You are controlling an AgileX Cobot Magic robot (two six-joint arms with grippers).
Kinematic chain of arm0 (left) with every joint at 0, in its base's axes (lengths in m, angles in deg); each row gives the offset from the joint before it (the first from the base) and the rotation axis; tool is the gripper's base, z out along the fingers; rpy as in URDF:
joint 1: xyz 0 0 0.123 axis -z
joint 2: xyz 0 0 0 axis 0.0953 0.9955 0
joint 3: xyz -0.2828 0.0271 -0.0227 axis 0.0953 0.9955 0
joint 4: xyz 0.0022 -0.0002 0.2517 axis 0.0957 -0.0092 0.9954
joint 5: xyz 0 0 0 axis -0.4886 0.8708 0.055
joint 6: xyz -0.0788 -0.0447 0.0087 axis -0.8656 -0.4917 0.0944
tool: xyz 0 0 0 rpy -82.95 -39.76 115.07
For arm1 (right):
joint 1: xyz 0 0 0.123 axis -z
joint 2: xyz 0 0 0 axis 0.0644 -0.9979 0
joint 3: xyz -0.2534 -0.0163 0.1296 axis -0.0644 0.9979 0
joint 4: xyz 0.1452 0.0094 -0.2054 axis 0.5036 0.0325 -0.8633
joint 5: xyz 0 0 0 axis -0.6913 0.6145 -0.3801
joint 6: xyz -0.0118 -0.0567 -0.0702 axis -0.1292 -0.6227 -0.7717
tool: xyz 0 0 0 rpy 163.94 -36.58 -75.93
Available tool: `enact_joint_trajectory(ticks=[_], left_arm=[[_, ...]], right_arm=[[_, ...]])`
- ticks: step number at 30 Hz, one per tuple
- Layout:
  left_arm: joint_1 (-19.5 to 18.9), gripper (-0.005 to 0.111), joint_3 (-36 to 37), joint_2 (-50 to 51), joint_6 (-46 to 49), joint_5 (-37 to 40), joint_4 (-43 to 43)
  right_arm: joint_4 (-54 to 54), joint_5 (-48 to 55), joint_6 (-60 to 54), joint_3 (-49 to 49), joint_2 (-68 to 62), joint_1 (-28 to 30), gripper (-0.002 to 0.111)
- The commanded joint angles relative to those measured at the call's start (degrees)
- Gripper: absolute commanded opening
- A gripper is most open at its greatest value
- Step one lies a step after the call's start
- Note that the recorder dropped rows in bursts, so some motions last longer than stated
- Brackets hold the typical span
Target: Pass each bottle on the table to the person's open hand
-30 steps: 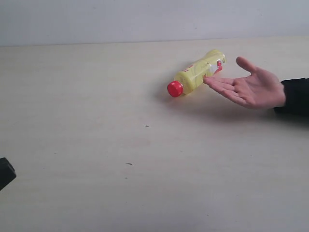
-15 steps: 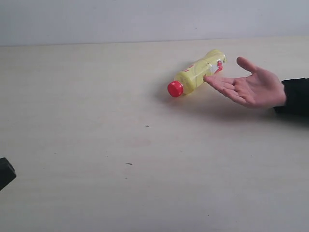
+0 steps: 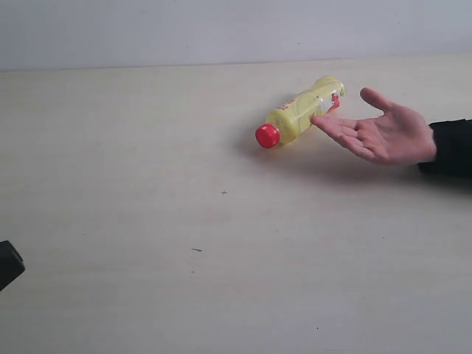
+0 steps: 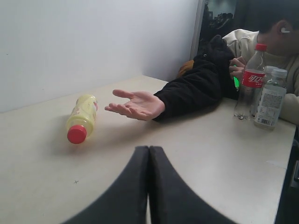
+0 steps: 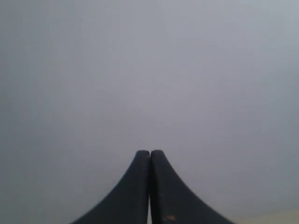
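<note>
A yellow bottle [image 3: 299,112] with a red cap lies on its side on the table [image 3: 147,221], just right of centre. The person's open hand [image 3: 383,133] hovers palm up just right of it, fingertips nearly at the bottle's body. In the left wrist view the yellow bottle [image 4: 81,116] and the hand [image 4: 140,105] lie well beyond my left gripper [image 4: 149,148], which is shut and empty. A clear bottle with a red label [image 4: 252,81] and a white-labelled bottle [image 4: 270,100] stand upright past the black sleeve. My right gripper [image 5: 150,152] is shut and empty, facing a blank grey surface.
A black part of my left arm [image 3: 9,264] shows at the lower left edge of the exterior view. A seated person in a dark jacket [image 4: 205,79] leans on the table's far side. A pale wall [image 3: 221,29] runs behind the table.
The person's hand has shifted very slightly beside the yellow bottle. Neither the bottle nor my left arm has moved, but my right arm has risen.
</note>
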Motion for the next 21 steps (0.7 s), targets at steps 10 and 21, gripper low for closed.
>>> enact_joint_trajectory(ticks=[10, 21], left_arm=[[-0.17, 0.000, -0.13, -0.36, 0.02, -0.26, -0.29], [-0.17, 0.000, -0.13, -0.36, 0.02, -0.26, -0.29]], right_arm=[[-7.17, 9.55, -5.20, -24.07, -37.59, 2.05, 0.000], [-54.68, 37.09, 23.17, -52.75, -59.13, 4.21, 0.000]])
